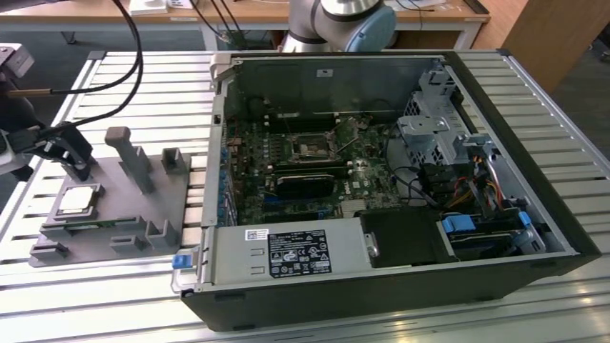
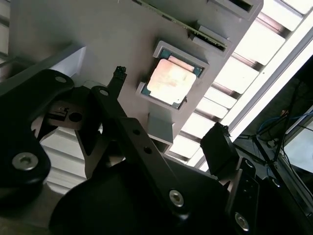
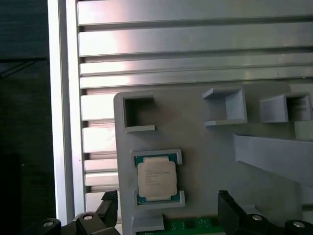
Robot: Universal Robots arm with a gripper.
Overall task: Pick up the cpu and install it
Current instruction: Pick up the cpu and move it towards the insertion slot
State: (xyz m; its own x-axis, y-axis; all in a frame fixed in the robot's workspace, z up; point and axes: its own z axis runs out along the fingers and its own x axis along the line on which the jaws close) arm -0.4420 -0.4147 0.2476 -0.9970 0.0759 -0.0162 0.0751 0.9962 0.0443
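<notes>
claw [image 3: 166,197] spread wide, gripping nothing, poised right over the cpu [image 3: 155,177]. cpu lying flat, silver top up, in a square nest of the grey fixture [image 1: 143,209], on the slatted counter [image 1: 543,86], well to the exterior view's left of the open computer case [image 1: 381,293].

Bright slatted metal table [image 1: 562,93], pale wooden desk [image 1: 86,13] behind (white legs), wooden cabinet [image 1: 548,28] at the exterior view's right
</notes>
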